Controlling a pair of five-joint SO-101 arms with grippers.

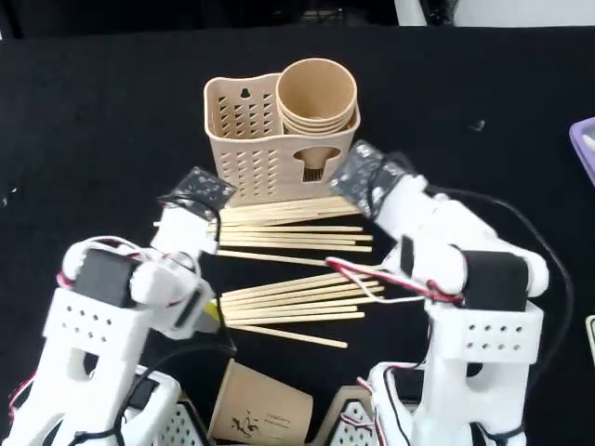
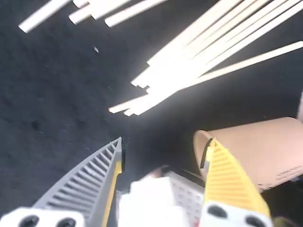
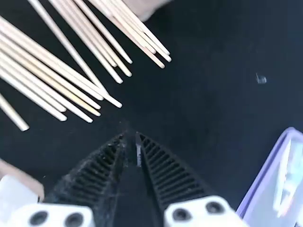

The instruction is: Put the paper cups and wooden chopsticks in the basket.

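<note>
A beige slotted basket (image 1: 244,139) stands at the back middle of the table, with a stack of paper cups (image 1: 317,93) in its right compartment. Wooden chopsticks (image 1: 293,302) lie in two loose bundles in front of it. One paper cup (image 1: 260,405) lies on its side at the front edge. My left gripper (image 2: 163,142) is open above the cloth, its yellow finger beside that cup's (image 2: 262,151) rim, the chopstick ends (image 2: 142,101) just ahead of it. My right gripper (image 3: 129,138) is shut and holds nothing, close to the chopsticks' (image 3: 71,80) other ends.
A black cloth (image 1: 102,111) covers the table. The corner of a purple tray (image 1: 584,139) shows at the right edge, and again in the right wrist view as the purple tray (image 3: 274,179). Both arm bases (image 1: 279,427) flank the fallen cup at the front.
</note>
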